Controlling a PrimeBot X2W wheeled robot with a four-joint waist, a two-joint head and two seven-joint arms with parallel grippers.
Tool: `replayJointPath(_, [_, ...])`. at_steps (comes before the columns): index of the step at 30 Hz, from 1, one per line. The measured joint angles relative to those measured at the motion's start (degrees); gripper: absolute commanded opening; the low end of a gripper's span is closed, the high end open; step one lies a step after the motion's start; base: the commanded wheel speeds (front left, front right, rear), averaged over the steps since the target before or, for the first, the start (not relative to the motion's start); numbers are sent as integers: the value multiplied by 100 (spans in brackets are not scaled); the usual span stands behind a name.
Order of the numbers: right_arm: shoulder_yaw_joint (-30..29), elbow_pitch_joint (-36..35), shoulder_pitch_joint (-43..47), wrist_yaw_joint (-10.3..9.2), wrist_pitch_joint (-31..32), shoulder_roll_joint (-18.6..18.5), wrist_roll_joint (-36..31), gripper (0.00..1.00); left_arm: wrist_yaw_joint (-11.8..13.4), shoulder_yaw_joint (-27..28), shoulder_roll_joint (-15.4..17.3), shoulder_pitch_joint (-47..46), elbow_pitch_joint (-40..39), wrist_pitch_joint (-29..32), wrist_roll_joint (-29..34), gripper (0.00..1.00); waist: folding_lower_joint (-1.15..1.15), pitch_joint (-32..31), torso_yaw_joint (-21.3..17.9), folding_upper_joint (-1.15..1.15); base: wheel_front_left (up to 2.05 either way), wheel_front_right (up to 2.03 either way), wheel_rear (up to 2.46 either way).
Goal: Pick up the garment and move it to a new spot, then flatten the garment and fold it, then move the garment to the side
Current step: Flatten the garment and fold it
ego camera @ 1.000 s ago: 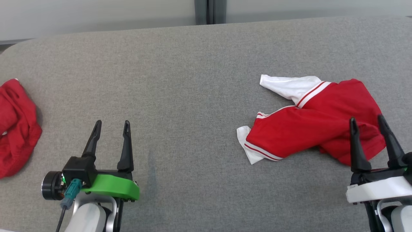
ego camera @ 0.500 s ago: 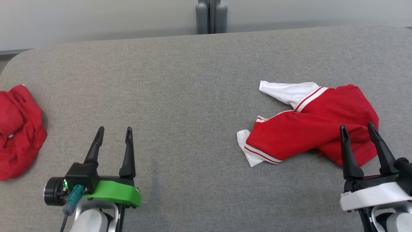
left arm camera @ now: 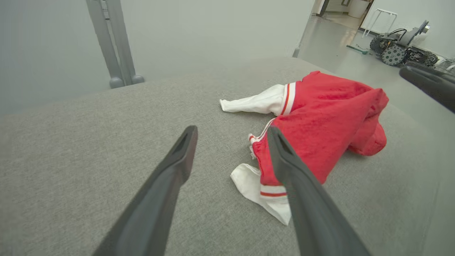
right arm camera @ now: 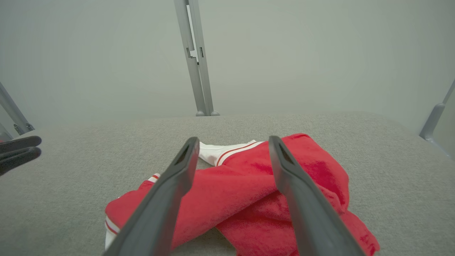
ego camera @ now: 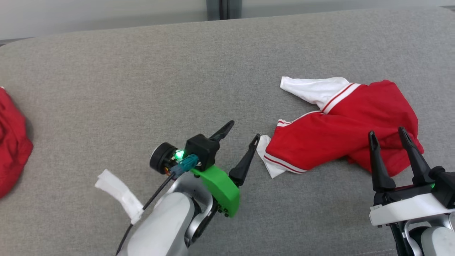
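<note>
The garment (ego camera: 341,128) is a crumpled red top with white sleeves and red-striped trim, lying on the right half of the grey table (ego camera: 142,81). It also appears in the left wrist view (left arm camera: 320,121) and the right wrist view (right arm camera: 249,192). My left gripper (ego camera: 244,131) is open, angled up and right, its fingertips just left of the garment's white sleeve end (ego camera: 265,156). My right gripper (ego camera: 387,132) is open above the garment's lower right part, not touching it. Nothing sits between either pair of fingers.
A second red cloth (ego camera: 10,142) lies at the table's far left edge. A grey post (ego camera: 224,5) stands behind the table's far edge. In the left wrist view a wheeled machine (left arm camera: 398,49) stands on the floor beyond the table.
My left arm has swung right across the table and turned toward the garment's sleeve end. The right gripper has barely moved. The camera has shifted slightly.
</note>
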Motion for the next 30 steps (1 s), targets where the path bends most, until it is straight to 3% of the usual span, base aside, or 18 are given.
replayJointPath(9, [132,261,-230,0,-113,44,118,100,-229,-686,-135,-838,1488,517,-698,100,0,320,-536,0,0,0,0])
replayJointPath(14, [100,420,-288,-1,-205,42,209,100,-276,-1032,-146,-1033,1772,577,-1123,100,0,479,-767,0,0,0,0])
replayJointPath(16, [91,449,-292,-1,-224,59,232,100,-291,-1140,-147,-1118,1853,470,-1196,0,0,534,-824,0,0,0,0])
replayJointPath(20, [66,506,-321,-1,-257,66,232,100,-292,-1092,-149,-1261,1974,33,-1233,0,0,572,-852,0,0,0,0])
replayJointPath(24, [-41,527,-308,-1,-267,51,225,100,-118,-966,47,-1205,1862,-400,-1155,0,0,518,-780,0,0,0,0])
replayJointPath(30, [-209,497,-179,-1,-185,44,170,100,427,-745,882,-355,887,-535,-1076,0,0,355,-482,0,0,0,0])
